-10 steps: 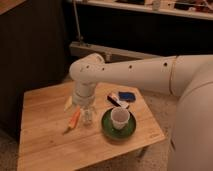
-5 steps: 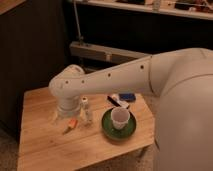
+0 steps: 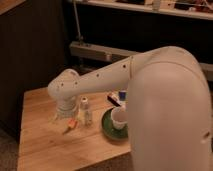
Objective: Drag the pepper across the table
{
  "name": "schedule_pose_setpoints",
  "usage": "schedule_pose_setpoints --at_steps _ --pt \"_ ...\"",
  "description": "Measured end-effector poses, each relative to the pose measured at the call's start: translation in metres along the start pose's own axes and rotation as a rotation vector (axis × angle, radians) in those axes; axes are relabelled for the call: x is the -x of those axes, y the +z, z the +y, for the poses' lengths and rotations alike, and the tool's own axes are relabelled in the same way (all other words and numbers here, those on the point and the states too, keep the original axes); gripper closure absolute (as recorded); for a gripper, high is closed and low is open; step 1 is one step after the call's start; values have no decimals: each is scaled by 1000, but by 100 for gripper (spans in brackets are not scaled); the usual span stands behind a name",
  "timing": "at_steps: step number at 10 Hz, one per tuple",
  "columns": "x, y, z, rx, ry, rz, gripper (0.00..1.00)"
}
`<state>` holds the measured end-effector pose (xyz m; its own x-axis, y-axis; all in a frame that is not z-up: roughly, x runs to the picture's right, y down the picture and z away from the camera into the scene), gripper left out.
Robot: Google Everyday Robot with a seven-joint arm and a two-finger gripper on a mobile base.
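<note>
Filling the near right of the view, bulky white robot arm (image 3: 170,115), bent at the elbow and stretched leftward and down over the low light-wood plank surface (image 3: 45,147). Ends in a rounded wrist (image 3: 65,92) tipped steeply toward the boards, with the pale end effector (image 3: 63,115) hanging below it. Open, tucked under the wrist housing.

Just right of the end effector and slightly nearer, small slender orange pepper (image 3: 70,125), lying flat and slanted on the wood; touching or not, cannot tell. Judged to be coming down open over the pepper in order to grasp it and slide it along rather than lift it.

Farther right of the end effector, small white shaker bottle (image 3: 85,110), upright and close beside the pepper, likely to topple on a careless sweep. Beyond that, round green saucer (image 3: 105,126) carrying a white cup (image 3: 119,119). Behind the cup, dark flat item with a blue patch (image 3: 116,97), unidentifiable. Farthest back, grey horizontal rail (image 3: 100,51) against a dark wall.
</note>
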<state>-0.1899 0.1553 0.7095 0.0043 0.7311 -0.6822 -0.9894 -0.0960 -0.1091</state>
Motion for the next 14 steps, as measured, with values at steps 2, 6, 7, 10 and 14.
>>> schedule_pose_setpoints --at_steps 2,6,7,10,14 --pt "10 13 14 -9 22 -3 20" --pt "26 32 16 5 50 -21 20" --pt "33 35 8 9 60 -22 20" --pt "44 48 1 31 80 -6 20" --pt "63 67 0 30 81 22 20"
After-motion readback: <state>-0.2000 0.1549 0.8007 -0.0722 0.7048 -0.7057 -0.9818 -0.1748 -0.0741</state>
